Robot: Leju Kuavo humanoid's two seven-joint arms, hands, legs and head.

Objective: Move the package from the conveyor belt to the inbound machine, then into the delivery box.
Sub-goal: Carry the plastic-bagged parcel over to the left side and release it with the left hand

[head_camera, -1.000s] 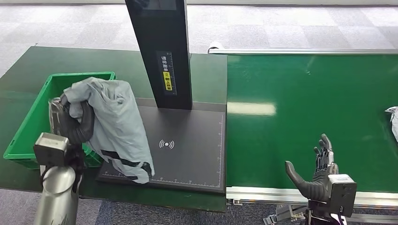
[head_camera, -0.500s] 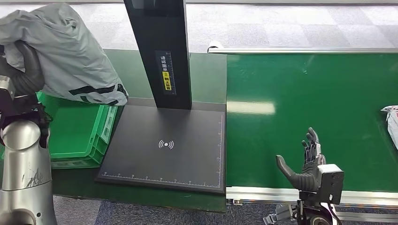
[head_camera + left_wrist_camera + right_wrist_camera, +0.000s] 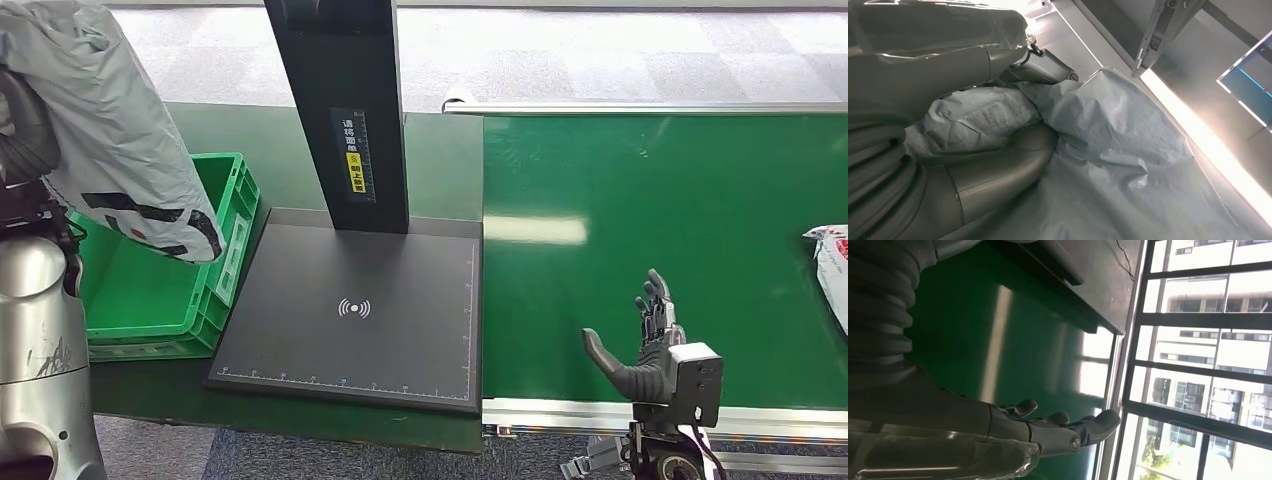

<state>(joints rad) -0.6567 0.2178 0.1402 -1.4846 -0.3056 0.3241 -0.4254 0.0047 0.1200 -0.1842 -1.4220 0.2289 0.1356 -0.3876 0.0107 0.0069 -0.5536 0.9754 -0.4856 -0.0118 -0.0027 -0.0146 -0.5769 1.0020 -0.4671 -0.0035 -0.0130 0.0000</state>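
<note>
My left hand (image 3: 22,125) grips a grey plastic package (image 3: 115,130) and holds it up high, above the green delivery box (image 3: 215,290) at the left. The package hangs down with its lower corner over the box's open top. In the left wrist view the crumpled grey package (image 3: 1108,150) lies against my thumb and fingers (image 3: 998,170). The black inbound machine has a flat scanning plate (image 3: 350,320) and an upright post (image 3: 345,110). My right hand (image 3: 645,345) is open, held upright over the near edge of the green conveyor belt (image 3: 660,200), holding nothing.
Another white package (image 3: 828,270) lies on the belt at the far right edge. The belt's metal rail (image 3: 640,412) runs along the front. A dark green table (image 3: 440,160) carries the machine and the box. Grey carpet floor lies behind.
My left hand has carried the grey package up off the scanning plate and leftward, then let it sink a little over the green box. The right hand drifted slightly left. The white package moved in from the right.
</note>
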